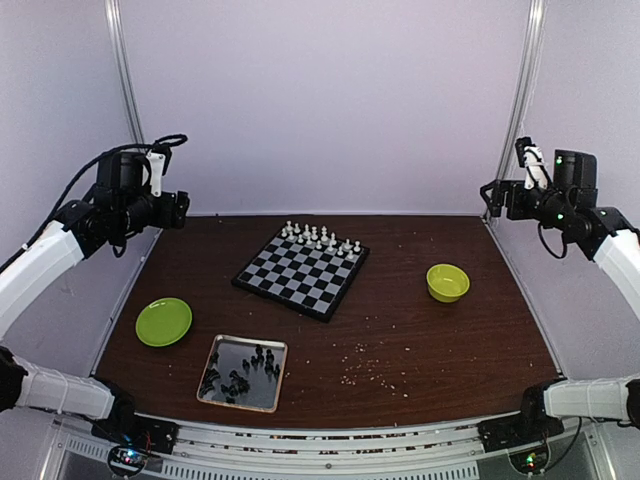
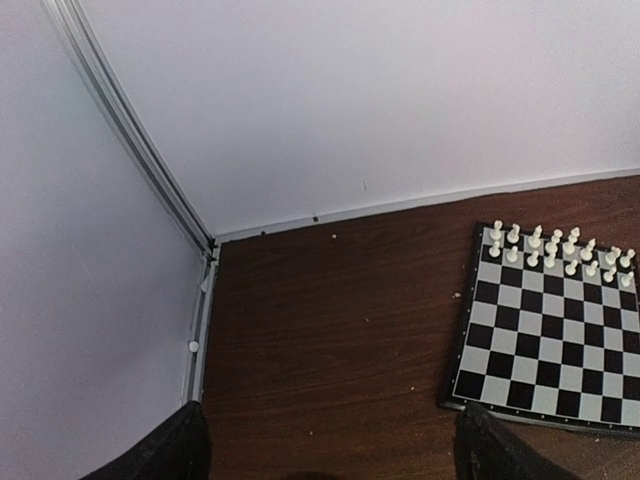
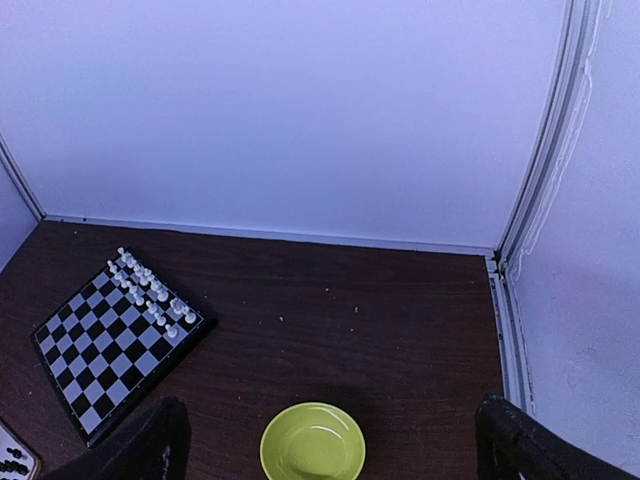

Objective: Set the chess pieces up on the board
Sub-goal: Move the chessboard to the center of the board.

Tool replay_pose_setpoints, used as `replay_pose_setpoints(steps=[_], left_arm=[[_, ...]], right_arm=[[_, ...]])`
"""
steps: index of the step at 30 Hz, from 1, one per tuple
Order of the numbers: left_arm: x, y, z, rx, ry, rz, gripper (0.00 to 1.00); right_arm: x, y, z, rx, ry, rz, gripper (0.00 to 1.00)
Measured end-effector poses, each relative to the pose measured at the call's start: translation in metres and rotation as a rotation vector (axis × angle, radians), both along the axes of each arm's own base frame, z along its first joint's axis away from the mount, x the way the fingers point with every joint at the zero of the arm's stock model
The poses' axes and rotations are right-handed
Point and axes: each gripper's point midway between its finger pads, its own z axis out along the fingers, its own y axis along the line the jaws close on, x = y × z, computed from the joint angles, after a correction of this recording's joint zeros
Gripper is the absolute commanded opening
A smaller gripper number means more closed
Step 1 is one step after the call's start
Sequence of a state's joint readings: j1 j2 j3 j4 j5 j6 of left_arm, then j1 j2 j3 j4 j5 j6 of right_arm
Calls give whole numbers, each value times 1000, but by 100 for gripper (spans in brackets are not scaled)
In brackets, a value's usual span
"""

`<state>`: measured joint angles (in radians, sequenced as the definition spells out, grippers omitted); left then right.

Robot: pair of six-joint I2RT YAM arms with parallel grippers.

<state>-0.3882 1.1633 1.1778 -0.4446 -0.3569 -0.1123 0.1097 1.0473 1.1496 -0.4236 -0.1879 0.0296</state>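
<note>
Both arms are seen raised at the sides, well above the table (image 1: 430, 340). The left gripper (image 2: 330, 430) is held wide apart with nothing grasped, and its 2 fingers (image 2: 165, 455) are seen over bare wood near the far left corner. The right gripper (image 3: 330, 415) is likewise spread and released, hung above the yellow-green bowl (image 1: 447, 282) on the right. The board (image 1: 300, 278) is laid at the middle of the table, turned at an angle. The white pieces (image 1: 320, 238) are stood upright in 2 rows along its far edge. The black pieces (image 1: 240, 375) are found jumbled in the metal tray (image 1: 250, 340) at the near left, apart from the board. A green plate (image 1: 163, 322) is set just left of the tray. Pale crumbs (image 1: 365, 365) are scattered on the wood to the tray's right.
</note>
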Motion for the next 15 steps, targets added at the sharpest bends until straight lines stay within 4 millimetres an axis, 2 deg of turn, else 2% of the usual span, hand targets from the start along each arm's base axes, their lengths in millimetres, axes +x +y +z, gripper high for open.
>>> replay_pose_setpoints(steps=[4, 9, 11, 15], left_arm=[[10, 15, -29, -20, 67, 30, 74], [30, 24, -65, -83, 164, 53, 58], [41, 24, -83, -114, 216, 55, 52], [68, 19, -121, -201, 326, 55, 32]], right_arm=[[7, 3, -28, -6, 65, 20, 98], [15, 20, -63, -14, 148, 102, 89], [20, 32, -81, -19, 194, 147, 84], [28, 67, -120, -37, 296, 254, 74]])
